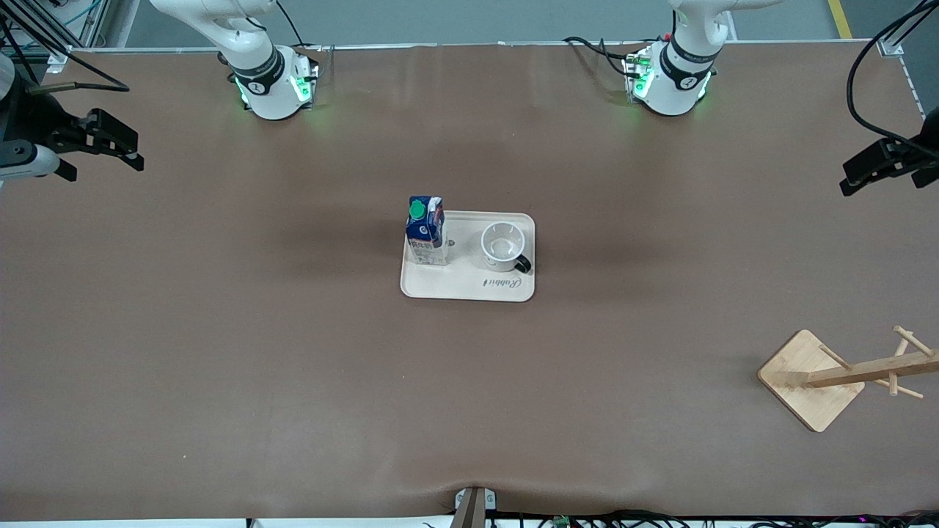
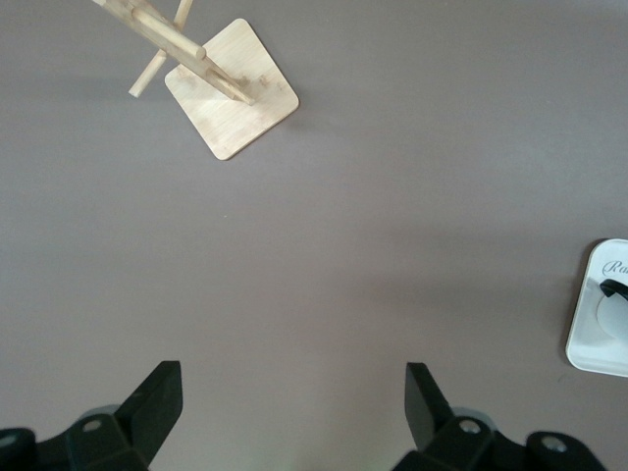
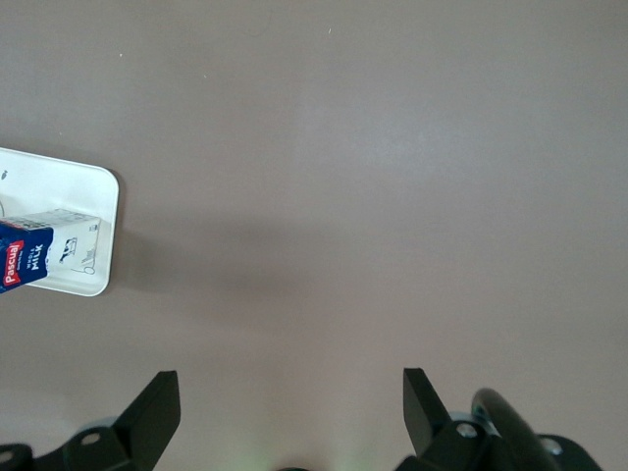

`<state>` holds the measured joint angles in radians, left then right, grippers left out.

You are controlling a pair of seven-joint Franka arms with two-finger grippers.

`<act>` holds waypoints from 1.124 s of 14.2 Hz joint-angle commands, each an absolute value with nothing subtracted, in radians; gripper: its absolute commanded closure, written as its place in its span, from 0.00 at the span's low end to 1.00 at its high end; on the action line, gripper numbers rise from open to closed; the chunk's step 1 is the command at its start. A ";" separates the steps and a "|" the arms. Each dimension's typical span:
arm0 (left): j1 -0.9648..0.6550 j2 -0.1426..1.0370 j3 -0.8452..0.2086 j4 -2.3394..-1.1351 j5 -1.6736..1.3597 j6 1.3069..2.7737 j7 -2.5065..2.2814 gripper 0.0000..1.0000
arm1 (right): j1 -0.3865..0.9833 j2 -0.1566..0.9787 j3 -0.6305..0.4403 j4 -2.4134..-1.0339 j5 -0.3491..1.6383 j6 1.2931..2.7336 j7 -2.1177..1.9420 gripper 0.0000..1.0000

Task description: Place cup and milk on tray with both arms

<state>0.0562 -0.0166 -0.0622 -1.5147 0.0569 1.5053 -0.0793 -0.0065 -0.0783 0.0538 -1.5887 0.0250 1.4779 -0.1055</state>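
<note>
White arms with black joint bands, white bases lit green, black cables, left gripper (image 1: 851, 182) and right gripper (image 1: 136, 158) black, angular fingers.

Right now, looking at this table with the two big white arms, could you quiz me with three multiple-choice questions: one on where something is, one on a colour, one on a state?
1. Where does the milk carton stand?
A. on the bare table
B. on the tray, beside the cup
C. on the wooden rack

2. What colour is the carton's round cap?
A. green
B. red
C. yellow

3. How are the two end effectors?
A. both clamped on the tray
B. one holds the cup
C. both open and holding nothing

Answers:
1. B, since the front view shows carton and cup upright on the cream tray, the carton toward the right arm's end.
2. A, since a green cap sits on top of the blue-and-white carton.
3. C, since the left end effector and the right end effector hang at the table's ends, and each wrist view shows its fingers spread over bare table.
</note>
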 commanded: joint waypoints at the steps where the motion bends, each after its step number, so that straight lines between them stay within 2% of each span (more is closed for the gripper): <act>1: 0.048 -0.064 -0.054 -1.555 0.041 1.508 -0.069 0.00 | 0.002 -0.067 0.052 -1.563 0.012 1.457 -0.113 0.00; 8: 0.051 -0.077 -0.130 -1.552 0.006 1.479 -0.072 0.00 | -0.003 -0.067 0.051 -1.565 0.014 1.457 -0.114 0.00; 16: 0.055 -0.069 -0.121 -1.496 0.008 1.404 -0.060 0.00 | -0.006 -0.071 0.049 -1.565 0.012 1.394 0.037 0.00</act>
<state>0.0519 -0.0570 -0.1271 -1.5088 0.0208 1.4344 -0.0789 -0.0053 -0.0767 0.0482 -1.5874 0.0232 1.4143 0.0052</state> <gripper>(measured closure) 0.000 0.000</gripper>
